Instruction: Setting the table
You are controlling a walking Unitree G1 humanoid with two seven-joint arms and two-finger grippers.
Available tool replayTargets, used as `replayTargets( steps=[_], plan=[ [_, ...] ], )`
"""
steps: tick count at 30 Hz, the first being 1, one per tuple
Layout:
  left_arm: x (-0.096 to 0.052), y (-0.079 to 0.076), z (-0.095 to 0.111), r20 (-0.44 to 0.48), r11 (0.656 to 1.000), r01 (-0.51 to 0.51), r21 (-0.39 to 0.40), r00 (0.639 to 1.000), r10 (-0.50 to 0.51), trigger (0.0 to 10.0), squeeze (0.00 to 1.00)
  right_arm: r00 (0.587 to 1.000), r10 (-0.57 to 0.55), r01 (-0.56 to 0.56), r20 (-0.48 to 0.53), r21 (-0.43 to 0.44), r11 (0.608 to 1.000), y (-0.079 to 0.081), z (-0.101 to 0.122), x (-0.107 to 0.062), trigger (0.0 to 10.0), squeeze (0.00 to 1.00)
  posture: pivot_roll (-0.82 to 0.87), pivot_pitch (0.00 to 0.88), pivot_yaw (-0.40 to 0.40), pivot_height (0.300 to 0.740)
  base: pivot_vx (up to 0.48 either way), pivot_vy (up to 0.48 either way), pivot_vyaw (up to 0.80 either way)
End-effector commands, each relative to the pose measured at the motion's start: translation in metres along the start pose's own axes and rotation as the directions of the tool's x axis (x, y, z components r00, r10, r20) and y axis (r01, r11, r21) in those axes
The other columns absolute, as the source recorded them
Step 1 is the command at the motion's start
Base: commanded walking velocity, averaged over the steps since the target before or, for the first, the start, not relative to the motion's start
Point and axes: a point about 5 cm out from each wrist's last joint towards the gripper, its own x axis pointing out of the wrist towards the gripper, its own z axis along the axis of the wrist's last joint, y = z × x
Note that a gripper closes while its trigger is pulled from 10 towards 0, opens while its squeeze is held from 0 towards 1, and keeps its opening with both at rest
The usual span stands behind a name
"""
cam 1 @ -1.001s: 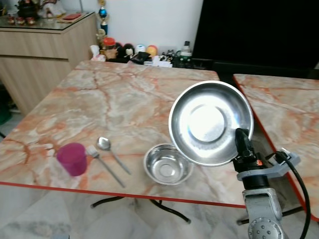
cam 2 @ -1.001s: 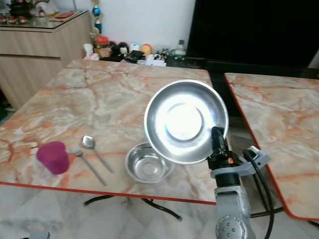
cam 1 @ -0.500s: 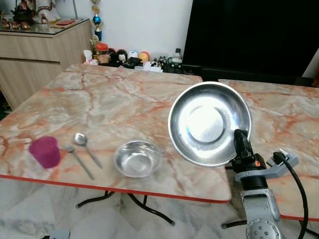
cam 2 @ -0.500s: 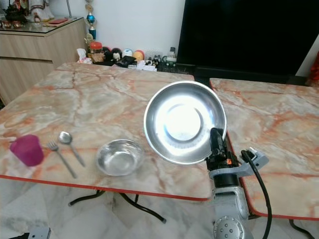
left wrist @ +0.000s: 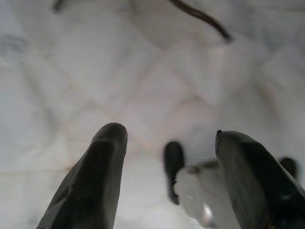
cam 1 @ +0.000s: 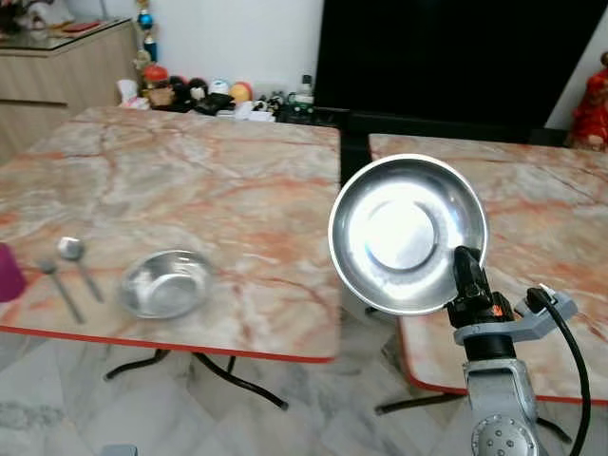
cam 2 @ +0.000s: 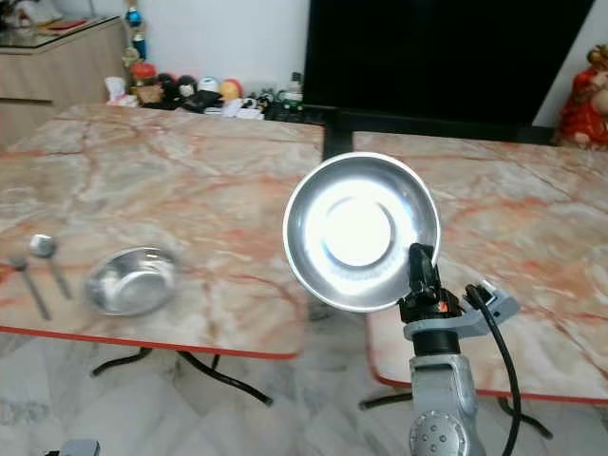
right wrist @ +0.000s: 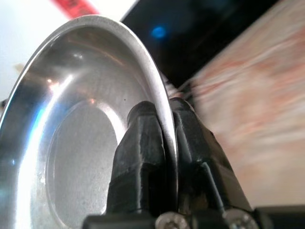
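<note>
My right gripper (cam 1: pixel 465 264) is shut on the rim of a shiny steel plate (cam 1: pixel 407 234), held upright and facing me above the gap between two marble tables; the wrist view shows the plate rim (right wrist: pixel 157 90) pinched between the fingers (right wrist: pixel 138 157). On the left marble table (cam 1: pixel 218 180) lie a small steel bowl (cam 1: pixel 164 283), a spoon (cam 1: pixel 74 258) and a fork (cam 1: pixel 57 287), with a magenta cup (cam 1: pixel 6 271) at the view's left edge. My left gripper (left wrist: pixel 167 138) hangs open over the pale floor.
A second marble table (cam 1: pixel 532 190) with a red edge stands to the right. A black screen (cam 1: pixel 456 57) fills the back wall, with small ornaments (cam 1: pixel 228 95) to the left of it. A wooden sideboard (cam 1: pixel 57 57) is at the far left. Black table legs (cam 1: pixel 209 366) cross the floor.
The camera has swung right: the left table, bowl, cutlery and cup have slid left in view and the right table has come in. The plate stays gripped in the same pose.
</note>
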Motion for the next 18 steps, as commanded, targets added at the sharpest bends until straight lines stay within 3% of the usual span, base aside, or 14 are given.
replayTargets(
  steps=[1,18],
  plan=[
    [-0.002,0.004,-0.005,-0.028,1.0,-0.006,0.014,1.0,0.007,10.0,0.0,1.0,0.01,-0.01,0.025,-0.004,1.0,0.005,0.002,0.003,10.0,0.0,-0.07,0.072,-0.023,0.74,0.0,-0.454,0.0],
    [-0.001,-0.005,-0.01,-0.05,0.999,0.019,0.03,0.999,-0.017,10.0,0.0,0.99,-0.12,0.122,0.072,-0.032,0.992,-0.01,0.008,0.001,10.0,0.0,-0.08,0.089,-0.023,0.74,0.0,-0.452,0.0]
  ],
)
